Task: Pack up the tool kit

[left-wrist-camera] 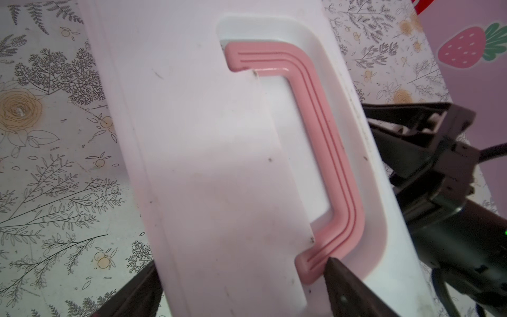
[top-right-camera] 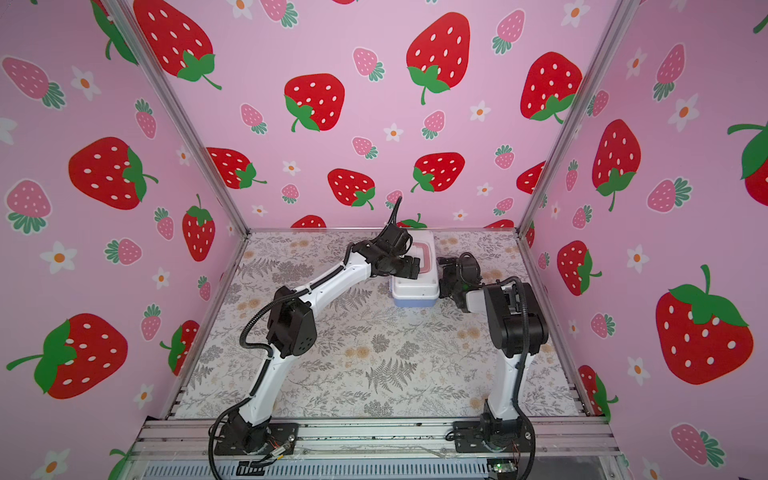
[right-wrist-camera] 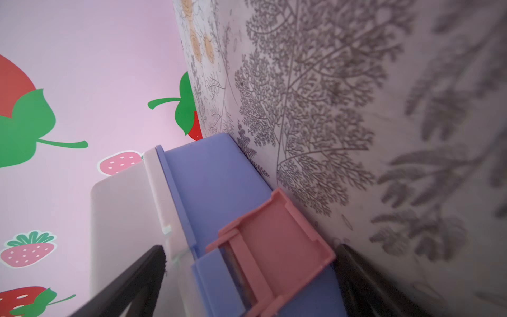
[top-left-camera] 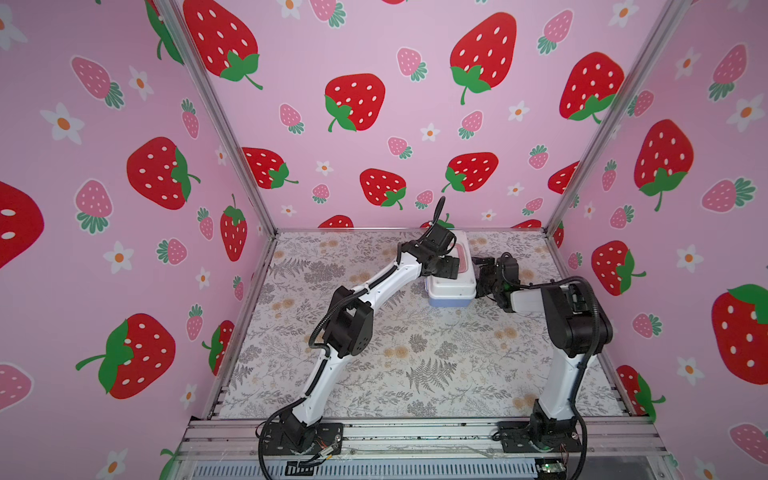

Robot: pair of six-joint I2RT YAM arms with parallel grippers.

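We find the tool kit (top-left-camera: 451,286) blocking the surface's (top-left-camera: 415,349) back edge. The surface's front half lies open.

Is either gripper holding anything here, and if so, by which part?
Nothing is gripped. The left gripper stands open over the white lid of the tool kit; the right gripper is open, its jaws straddling the pink latch.

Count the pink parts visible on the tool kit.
2. The handle lies flat in a recess of the white lid; the latch sits on a side of the blue base. Other sides are hidden.
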